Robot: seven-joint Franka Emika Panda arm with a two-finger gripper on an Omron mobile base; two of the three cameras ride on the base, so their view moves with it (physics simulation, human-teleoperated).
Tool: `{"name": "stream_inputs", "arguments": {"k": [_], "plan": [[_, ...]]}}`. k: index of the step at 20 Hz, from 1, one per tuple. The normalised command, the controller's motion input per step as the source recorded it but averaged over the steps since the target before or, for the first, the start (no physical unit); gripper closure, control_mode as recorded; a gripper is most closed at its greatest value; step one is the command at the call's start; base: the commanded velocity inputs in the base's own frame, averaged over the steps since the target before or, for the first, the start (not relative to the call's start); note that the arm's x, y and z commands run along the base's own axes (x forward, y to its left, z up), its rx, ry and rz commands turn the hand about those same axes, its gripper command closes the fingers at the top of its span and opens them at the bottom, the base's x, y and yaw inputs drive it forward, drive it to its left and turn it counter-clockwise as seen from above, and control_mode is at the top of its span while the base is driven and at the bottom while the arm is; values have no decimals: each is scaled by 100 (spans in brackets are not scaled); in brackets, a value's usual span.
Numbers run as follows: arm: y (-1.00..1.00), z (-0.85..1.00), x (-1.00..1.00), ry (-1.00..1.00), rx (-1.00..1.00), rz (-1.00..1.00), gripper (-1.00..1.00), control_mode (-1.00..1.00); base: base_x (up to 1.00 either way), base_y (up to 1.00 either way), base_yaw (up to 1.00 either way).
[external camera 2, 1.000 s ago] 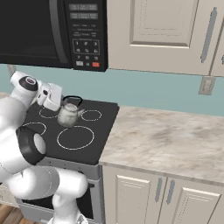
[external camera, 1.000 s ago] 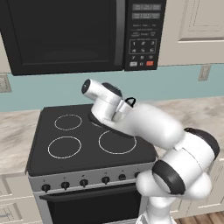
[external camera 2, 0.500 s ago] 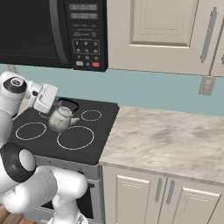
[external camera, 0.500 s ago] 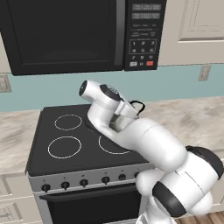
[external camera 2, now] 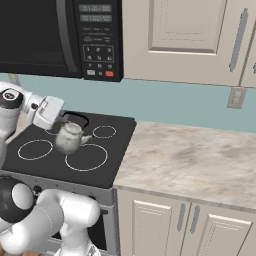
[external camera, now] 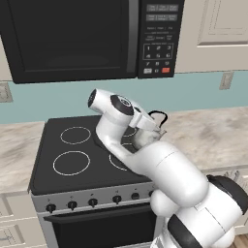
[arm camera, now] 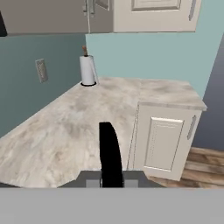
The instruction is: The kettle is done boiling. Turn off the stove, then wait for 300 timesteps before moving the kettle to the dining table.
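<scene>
The small silver kettle (external camera 2: 69, 138) hangs from its thin black handle (external camera 2: 76, 119) over the right half of the black stove (external camera 2: 30, 162), between the rear and front right burner rings. My gripper (external camera 2: 64, 119) is shut on that handle. In the left base view the kettle (external camera: 144, 137) peeks out from behind my forearm, with the handle's arc (external camera: 158, 116) above it and the gripper (external camera: 148, 122) at the handle. In the hand view the gripper (arm camera: 110, 180) pinches a black strip of the handle (arm camera: 109, 151). The dining table is out of view.
A black microwave (external camera: 72, 38) hangs over the stove, whose row of knobs (external camera: 92, 202) lines its front panel. Marbled counter (external camera 2: 190, 160) runs to the right, with a paper towel roll (arm camera: 87, 70) by the wall and a wall outlet (external camera 2: 235, 97).
The hand has turned and carried the kettle a little toward the front and right of the cooktop. My elbow has dropped lower. The grip stays shut.
</scene>
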Motion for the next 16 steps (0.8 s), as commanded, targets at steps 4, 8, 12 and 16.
{"name": "stream_inputs", "arguments": {"k": [4,8,12,16], "plan": [[-5,14,-20,5,-5,0,100,-100,0,0,0],[-1,15,-16,3,-4,0,100,-100,0,0,0],[0,0,0,0,0,0,100,-100,0,0,0],[0,0,0,0,0,0,100,-100,0,0,0]]}}
